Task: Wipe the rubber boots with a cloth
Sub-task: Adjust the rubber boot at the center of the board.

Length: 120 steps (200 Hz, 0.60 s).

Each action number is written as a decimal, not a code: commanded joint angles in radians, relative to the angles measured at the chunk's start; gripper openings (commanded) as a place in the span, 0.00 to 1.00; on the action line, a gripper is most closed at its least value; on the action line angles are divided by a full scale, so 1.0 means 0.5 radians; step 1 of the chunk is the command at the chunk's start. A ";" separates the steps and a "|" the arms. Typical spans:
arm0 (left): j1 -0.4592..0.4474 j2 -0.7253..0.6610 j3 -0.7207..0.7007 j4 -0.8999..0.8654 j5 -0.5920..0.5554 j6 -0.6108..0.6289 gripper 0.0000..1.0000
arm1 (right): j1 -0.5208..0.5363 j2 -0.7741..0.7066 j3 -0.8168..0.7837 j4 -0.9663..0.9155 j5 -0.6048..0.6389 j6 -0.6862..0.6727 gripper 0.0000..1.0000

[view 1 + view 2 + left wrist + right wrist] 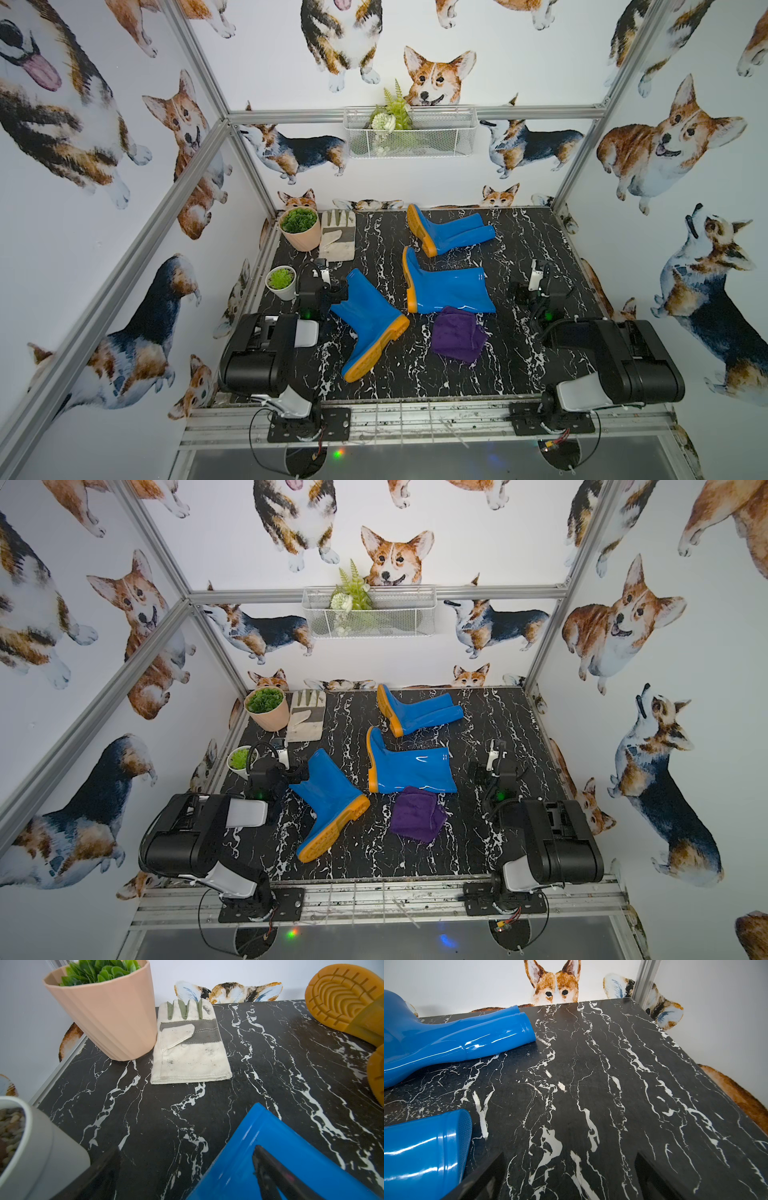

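Note:
Glossy blue rubber boots with orange soles lie on their sides on the black marble table. One lies at the back (451,232) (456,1039), a boot lies mid-table (449,286) (425,1151), and another lies near left (370,324). The purple cloth (457,338) (417,814) lies crumpled against the mid-table boot's shaft. My left gripper (332,284) (187,1150) is open, one finger (270,1169) over the near-left boot's shaft (259,1136), the other over bare table. My right gripper (525,286) (569,1155) is open over bare table, right of the mid-table boot.
A peach plant pot (300,228) and a pale work glove (337,235) (191,1047) sit at the back left. A small white pot (281,282) stands close beside my left wrist. A wire basket (409,131) hangs on the back wall. Walls and frame posts enclose the table.

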<state>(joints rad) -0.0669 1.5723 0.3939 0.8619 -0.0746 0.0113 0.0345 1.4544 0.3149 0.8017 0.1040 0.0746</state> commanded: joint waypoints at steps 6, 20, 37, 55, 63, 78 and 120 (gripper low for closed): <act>0.001 -0.006 -0.001 0.086 -0.004 0.028 1.00 | -0.001 0.003 0.009 0.099 0.009 -0.039 0.99; 0.000 -0.006 -0.002 0.086 -0.004 0.027 1.00 | 0.001 0.000 0.008 0.099 0.010 -0.038 0.99; 0.000 -0.006 -0.002 0.086 -0.004 0.026 1.00 | -0.001 0.002 0.008 0.101 0.007 -0.039 0.99; 0.005 -0.006 -0.002 0.086 -0.001 0.026 1.00 | -0.001 0.003 0.014 0.097 0.004 -0.037 0.99; 0.005 -0.006 0.000 0.084 -0.001 0.021 1.00 | -0.011 0.010 0.033 0.066 -0.020 -0.026 0.99; 0.014 -0.006 0.010 0.067 0.017 0.020 1.00 | -0.047 -0.002 0.040 0.032 -0.062 -0.009 0.99; -0.049 -0.233 0.185 -0.493 0.074 0.097 1.00 | -0.043 -0.190 -0.121 0.182 0.082 0.073 0.99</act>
<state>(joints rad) -0.0605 1.5398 0.3985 0.8265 -0.0334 0.0238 0.0132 1.4239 0.2909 0.8139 0.0940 0.0795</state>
